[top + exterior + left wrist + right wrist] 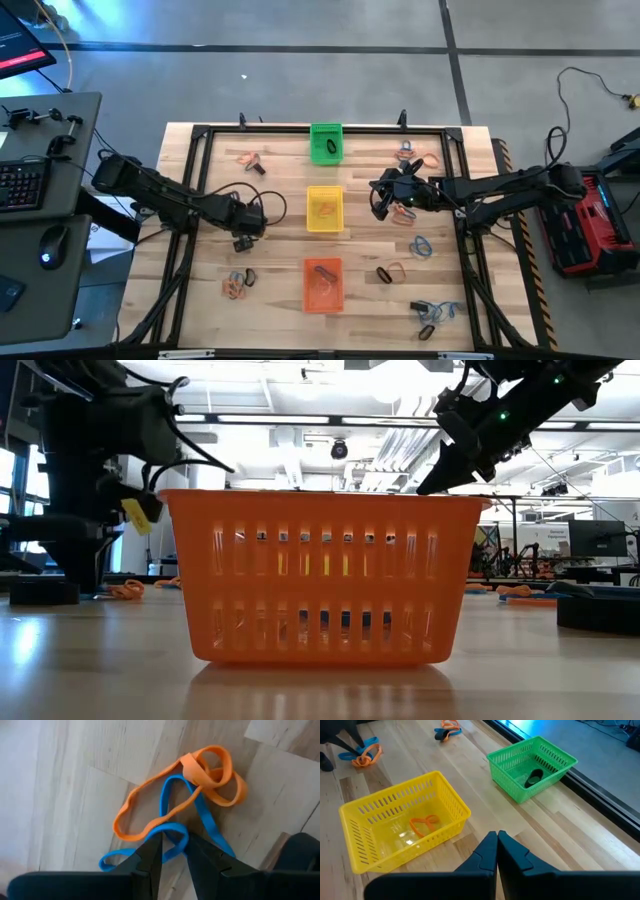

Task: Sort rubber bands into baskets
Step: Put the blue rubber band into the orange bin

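You have one wooden table (280,270) filling the middle of the high view, with two arms on it. The left arm (165,195) reaches in from the frame's left; the right arm (500,190) reaches in from the right.

Three baskets sit in a column down the centre of the high view: the green basket (326,143) at the top, the yellow basket (324,209) in the middle, the orange basket (322,285) at the bottom. The green one holds one black band (535,777), the yellow one holds one orange band (424,824), and in the orange one you can see a dark band, though the number of bands in it you cannot tell.

The left gripper (173,842) is down at the table, left of the yellow basket, its fingers narrowed on either side of a blue band (172,827) that lies tangled with an orange loop (200,780). The right gripper (497,837) hangs right of the yellow basket, fingers pressed together with nothing between them.

Loose bands lie in about seven small clusters: two at upper left and lower left of the high view, such as the lower-left pile (238,283), and the others down the right side, such as the lower-right pile (432,314). You cannot count single bands there.
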